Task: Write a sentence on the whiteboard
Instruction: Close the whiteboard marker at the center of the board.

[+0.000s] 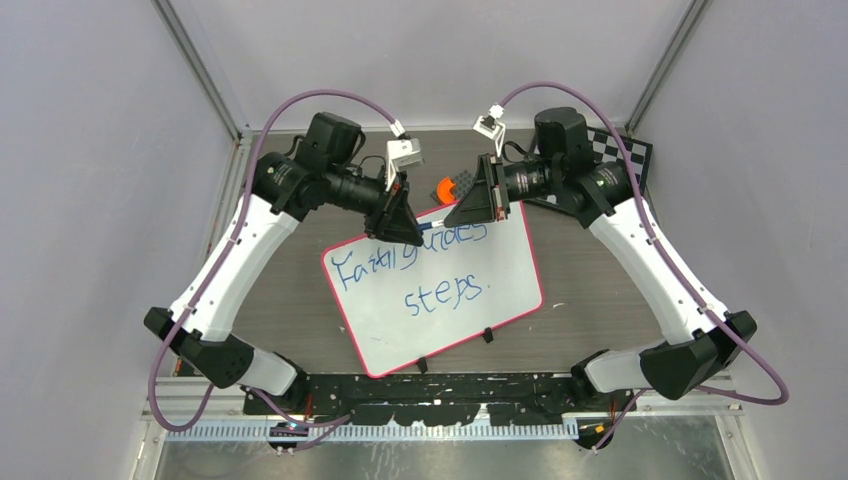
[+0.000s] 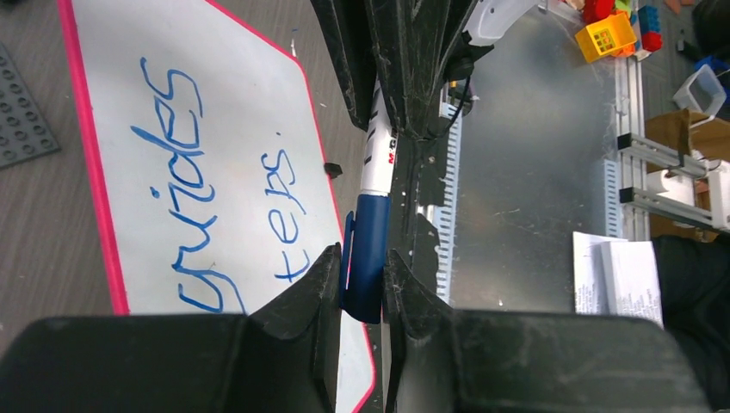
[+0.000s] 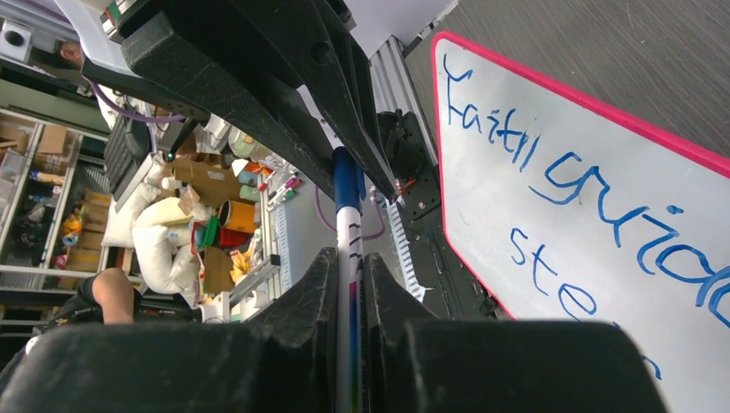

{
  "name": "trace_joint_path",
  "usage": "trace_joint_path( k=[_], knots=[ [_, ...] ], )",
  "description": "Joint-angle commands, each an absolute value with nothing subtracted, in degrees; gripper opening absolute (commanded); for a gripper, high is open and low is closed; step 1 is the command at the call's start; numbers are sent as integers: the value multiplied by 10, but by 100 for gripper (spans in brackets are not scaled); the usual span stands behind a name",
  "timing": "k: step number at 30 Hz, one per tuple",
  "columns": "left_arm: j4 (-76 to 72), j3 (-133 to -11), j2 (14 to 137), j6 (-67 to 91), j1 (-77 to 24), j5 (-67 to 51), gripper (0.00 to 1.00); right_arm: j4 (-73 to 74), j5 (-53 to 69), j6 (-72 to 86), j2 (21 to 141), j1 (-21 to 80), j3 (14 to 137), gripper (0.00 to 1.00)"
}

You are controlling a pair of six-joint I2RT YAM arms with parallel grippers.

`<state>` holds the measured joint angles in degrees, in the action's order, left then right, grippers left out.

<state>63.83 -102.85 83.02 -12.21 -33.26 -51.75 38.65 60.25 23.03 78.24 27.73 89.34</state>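
The walls are plain and pale, and the counter (image 1: 600, 320) is grey like wood. The whiteboard (image 1: 440, 330) lies flat in the middle of the counter, turned a bit, with one corner near the near edge. The sentence (image 1: 445, 290) is on it in blue, in two lines, with a dot at the end, so the writing looks done.

Both claws meet in the air over the far edge of the board. The right claw (image 3: 348, 262) is closed narrow on the white body of the marker (image 2: 377, 155). The left claw (image 2: 362, 271) pinches the blue cap (image 2: 365, 232) at the marker's end. I cannot tell if the cap is pushed all the way on.

What could go wrong? If the two claws are not lined up, the cap may go on crooked or pop out. The thin marker could slip and drop onto the board. If a claw dips low, it could rub the blue words and smear them.
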Motion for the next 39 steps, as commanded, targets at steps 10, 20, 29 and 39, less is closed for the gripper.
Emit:
trace_joint_path(
  k=[10,20,29,39],
  knots=[
    [506,-1044,844,-40,-347,-573,0,381,587,221,802,351,899,0],
    [515,-996,827,-26,-310,-574,0,465,597,153,792,254,958,33],
    [653,-996,851,-70,-292,-561,0,732,432,-121,772,188,1112,71],
    [737,-1047,919,-63,-314,-555,0,789,190,-267,772,347,1127,62]
  ],
)
